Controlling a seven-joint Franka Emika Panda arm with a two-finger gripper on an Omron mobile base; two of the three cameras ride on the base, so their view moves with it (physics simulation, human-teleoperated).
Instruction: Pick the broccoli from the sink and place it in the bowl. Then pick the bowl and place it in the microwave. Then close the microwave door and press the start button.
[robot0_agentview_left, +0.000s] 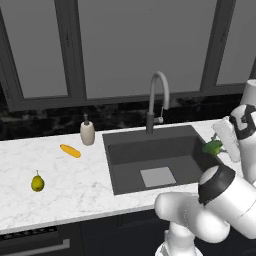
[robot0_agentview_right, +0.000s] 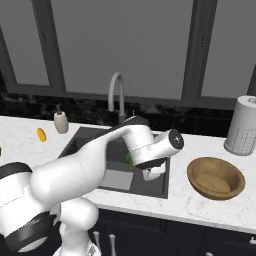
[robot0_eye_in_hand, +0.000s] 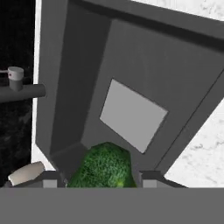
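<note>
White rounded arm (robot0_agentview_right: 85, 165), dark joints

even flat light, soft render, no glare

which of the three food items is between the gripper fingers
The broccoli, dark green and bumpy, held above the sink. The pear and the orange item lie on the counter to the sink's left.

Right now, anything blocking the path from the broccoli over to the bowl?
Nothing visible does. The broccoli sits between the gripper's fingers, raised over the sink. The bowl stands empty on the counter to the sink's right, with bare marble between them; the paper towel roll stands behind it.
</note>
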